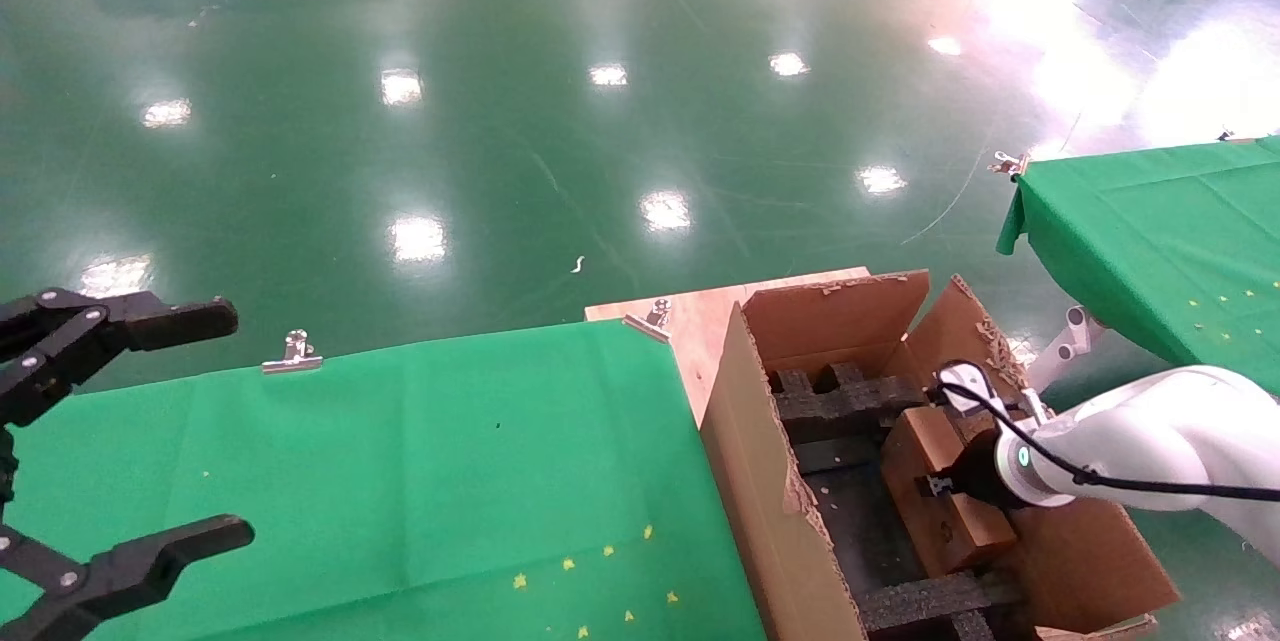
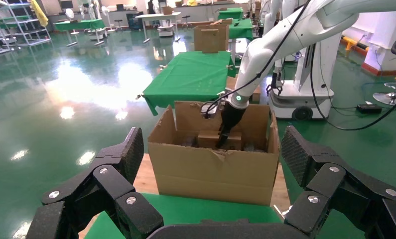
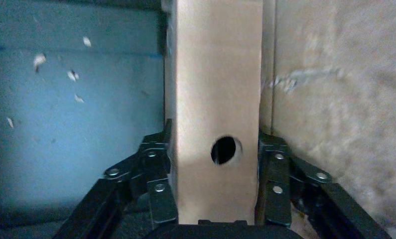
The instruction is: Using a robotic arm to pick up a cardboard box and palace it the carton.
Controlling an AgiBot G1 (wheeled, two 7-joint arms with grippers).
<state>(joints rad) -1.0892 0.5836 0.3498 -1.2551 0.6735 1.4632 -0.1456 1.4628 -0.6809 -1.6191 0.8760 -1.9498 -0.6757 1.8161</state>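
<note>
Right gripper (image 3: 218, 199) is letting go of the box (image 1: 940, 481) low inside the carton (image 1: 760, 481) against its right wall, left gripper (image 1: 120, 441) parked open; releasing now risks the box tipping off the foam bars (image 1: 850, 401)

Right arm (image 1: 1160, 441), white with green ring light lit at the wrist, reached down and inward from the robot's right side; looped black cable ran along it. Right gripper (image 3: 213, 199) pointed downward, fingers (image 3: 158, 169) opening at the two sides of the cardboard box (image 3: 213, 99). Left gripper (image 1: 130, 441) hung at the robot's left, fingers spread wide, holding nothing.
</note>
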